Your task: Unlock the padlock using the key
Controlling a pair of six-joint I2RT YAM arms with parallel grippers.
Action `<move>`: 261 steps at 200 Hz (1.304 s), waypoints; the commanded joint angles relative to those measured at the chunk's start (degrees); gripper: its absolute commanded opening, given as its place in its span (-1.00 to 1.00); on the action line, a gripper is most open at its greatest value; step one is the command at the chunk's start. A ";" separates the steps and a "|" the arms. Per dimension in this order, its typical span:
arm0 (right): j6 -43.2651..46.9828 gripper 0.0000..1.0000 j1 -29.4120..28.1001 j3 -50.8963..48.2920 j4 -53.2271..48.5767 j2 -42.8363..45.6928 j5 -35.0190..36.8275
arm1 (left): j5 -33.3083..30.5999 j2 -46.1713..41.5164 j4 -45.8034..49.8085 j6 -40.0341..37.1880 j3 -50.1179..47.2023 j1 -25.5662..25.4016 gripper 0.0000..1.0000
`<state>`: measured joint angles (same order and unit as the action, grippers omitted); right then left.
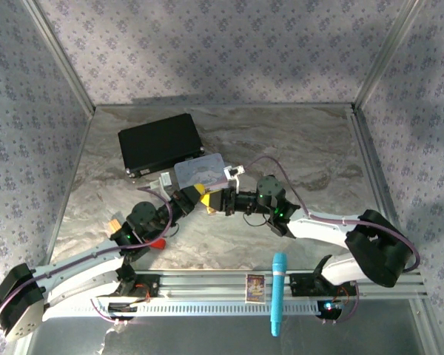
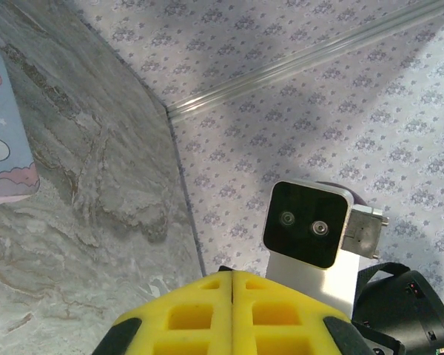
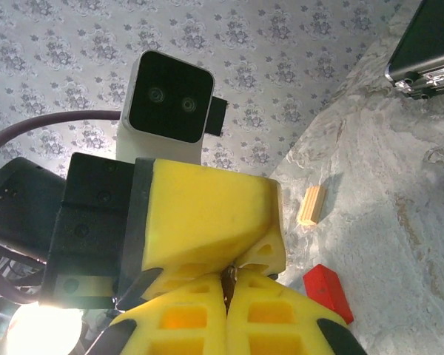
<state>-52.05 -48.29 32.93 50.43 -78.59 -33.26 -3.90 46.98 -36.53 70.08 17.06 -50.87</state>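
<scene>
My two grippers meet tip to tip above the middle of the table. In the right wrist view a tiny dark-silvery sliver, the key (image 3: 230, 272), is pinched at the tips of my right gripper (image 3: 229, 285), which is shut on it. The yellow fingers (image 3: 207, 214) of my left gripper close on the same sliver from above. The left gripper (image 2: 233, 272) is shut, with a dark bit poking out at its tip. From above, the left gripper (image 1: 197, 191) and right gripper (image 1: 213, 201) touch beside the pastel tin (image 1: 201, 170). The padlock is hidden.
A black case (image 1: 160, 143) lies at the back left behind the tin. A red block (image 1: 159, 241) and a tan ridged piece (image 1: 115, 222) lie near the left arm. A blue handle (image 1: 278, 292) rests on the front rail. Metal frame posts edge the table.
</scene>
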 commanded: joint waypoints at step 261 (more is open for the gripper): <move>7.59 -1.00 6.40 -8.93 -20.77 13.11 6.77 | -7.47 3.15 27.22 1.14 7.64 0.12 0.72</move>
<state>-46.87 -42.87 24.99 35.53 -66.83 -30.13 -5.93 50.83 -25.58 73.49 17.96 -50.89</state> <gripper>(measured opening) 0.048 0.859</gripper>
